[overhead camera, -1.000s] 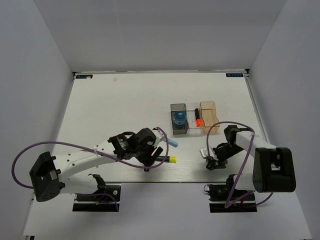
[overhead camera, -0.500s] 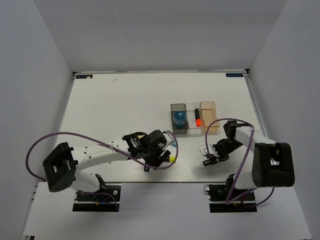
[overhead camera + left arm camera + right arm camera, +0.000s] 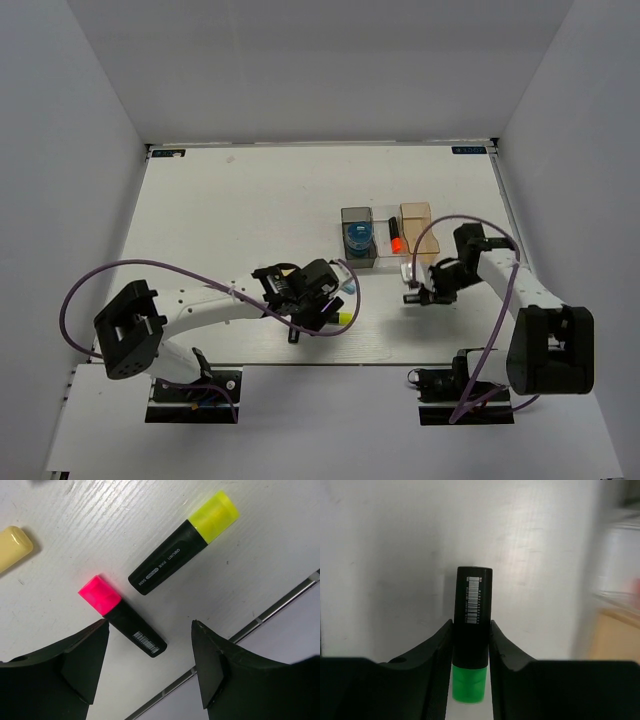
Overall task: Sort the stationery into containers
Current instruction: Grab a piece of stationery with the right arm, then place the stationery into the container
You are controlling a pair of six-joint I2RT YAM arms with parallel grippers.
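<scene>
**Right arm.** The jaws of the right gripper (image 3: 470, 630) are clamped on the black barrel of the green-capped highlighter (image 3: 472, 600). The cap points back toward the wrist and the butt end projects forward. In the top view the load is held above the worktop (image 3: 240, 220), just on the near side of the clear bin (image 3: 385, 215) and the tan bin (image 3: 417, 215).

The step in hand is judged to be delivery to the tan bin, beside the clear bin where the orange-capped highlighter (image 3: 395, 242) already lies.

- The barrel should be aligned with the long axis of the bin before descent.
- The jaws should be parted only once the barrel is within the walls, so that the joined row is not shifted.
- The dark grey bin (image 3: 358, 211), which holds the blue roll (image 3: 356, 237), is to be avoided.

**Left arm.** The jaws of the left gripper (image 3: 148, 627) are apart and hold nothing. They are poised over the black end of the pink-capped highlighter (image 3: 122, 615).

- They should be centred further up the barrel and squared across it.
- The yellow-capped highlighter (image 3: 182, 542), near but not touching, must be cleared.
- The pale yellow stick (image 3: 12, 547) lies apart at the frame edge.

**Markings.**
- Green-capped barrel: a white barcode label.
- Pink-capped barrel: a barcode near its butt end.
- Yellow-capped barrel: white print ending in what appears to be "S600". The rest cannot be read with certainty.
</scene>
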